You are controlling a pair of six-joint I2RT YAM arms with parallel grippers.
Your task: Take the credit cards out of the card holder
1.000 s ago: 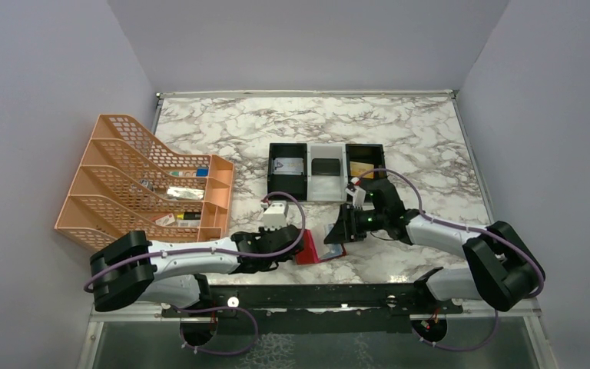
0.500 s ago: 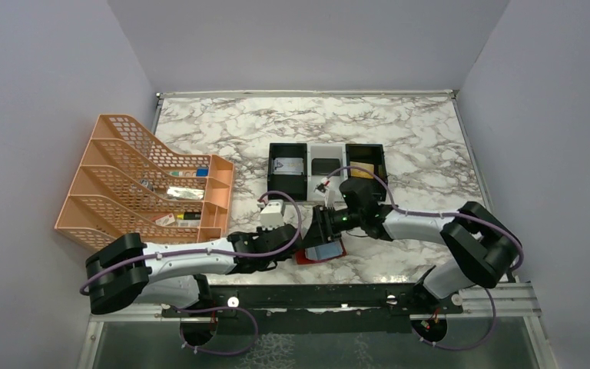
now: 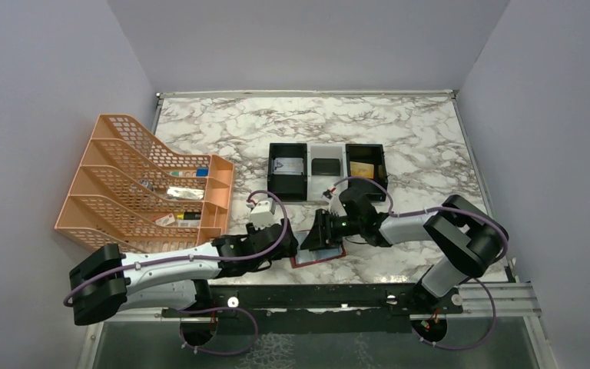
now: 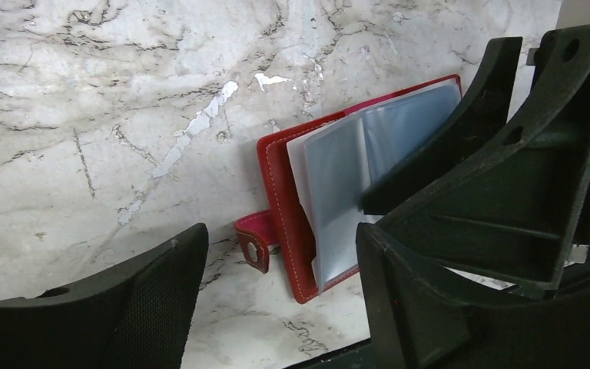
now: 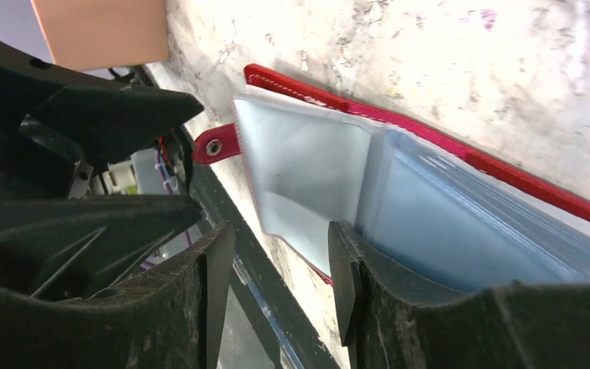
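**Mia:** The right tool (image 5: 276, 242) has its two fingers a little way apart, with nothing held between them. It hangs right over the card holder (image 3: 324, 255).

**Ben:** And the left tool (image 4: 280, 238)?

**Mia:** That one is open wide. It holds nothing too. The little red strap (image 4: 253, 242) of the holder lies between its fingers.

**Ben:** Where is the holder?

**Mia:** Flat on the marble counter (image 3: 223, 131), at the near edge, between the two tools. It lies open. Its clear pockets (image 4: 330, 192) stick up a bit.

**Ben:** Are the credit cards out?

**Mia:** Three are, I think. Look at the black-and-white tray (image 3: 327, 151) behind the tools. A silvery card (image 3: 290, 166) sits in its left box, a black card (image 3: 324, 166) in the middle box and a gold card (image 3: 362, 169) in the right box.

**Ben:** So is it all done?

**Mia:** I can't tell. The pockets I can see look empty, but there are more underneath, and one could hide a card. I guess most of the job is done, and checking the rest is what is left.

**Ben:** Anything in the way?

**Mia:** The two tools are very close together, so they could bump. The pockets are floppy too. The orange file rack (image 3: 146, 184) is off to the left, well apart, so it is no bother.
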